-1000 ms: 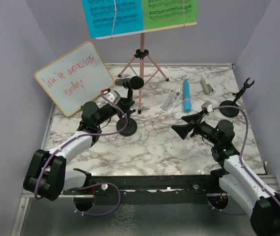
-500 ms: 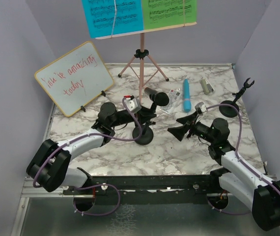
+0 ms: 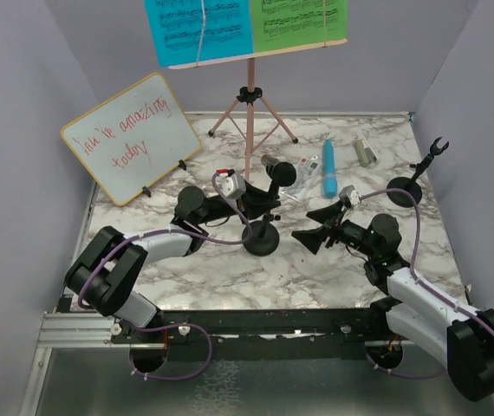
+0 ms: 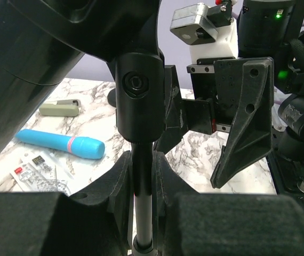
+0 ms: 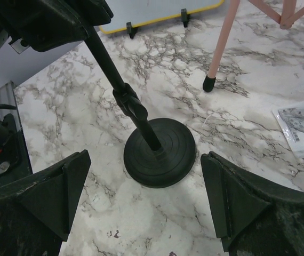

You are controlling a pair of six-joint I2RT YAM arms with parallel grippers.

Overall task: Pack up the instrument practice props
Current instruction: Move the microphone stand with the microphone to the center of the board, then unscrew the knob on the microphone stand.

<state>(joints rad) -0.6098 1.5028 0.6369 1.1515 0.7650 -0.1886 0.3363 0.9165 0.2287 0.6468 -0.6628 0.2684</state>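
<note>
My left gripper (image 3: pixel 261 208) is shut on the thin pole of a black round-based mic holder (image 3: pixel 262 242), which carries the black microphone (image 3: pixel 278 171). In the left wrist view the pole (image 4: pixel 141 184) sits between my fingers. My right gripper (image 3: pixel 312 225) is open and empty just right of that holder. Its wrist view shows the round base (image 5: pixel 160 152) between and beyond the spread fingers (image 5: pixel 50 194). The blue microphone (image 3: pixel 328 166) lies on the table behind. The second mic holder (image 3: pixel 403 192) stands at the right. The pink tripod holder (image 3: pixel 249 121) carries blue (image 3: pixel 197 30) and green (image 3: pixel 299 22) sheets.
A yellow-framed whiteboard (image 3: pixel 130 137) leans at the back left. A small grey-green stapler (image 3: pixel 366 152) lies at the back right. A flat printed packet (image 3: pixel 299 176) lies beside the blue microphone. A pink tripod leg (image 5: pixel 221 45) stands just behind the held base. Grey walls close in both sides.
My left arm has carried the mic holder with the black microphone to the right, toward the table's middle. My right gripper has moved left toward it, still open.
</note>
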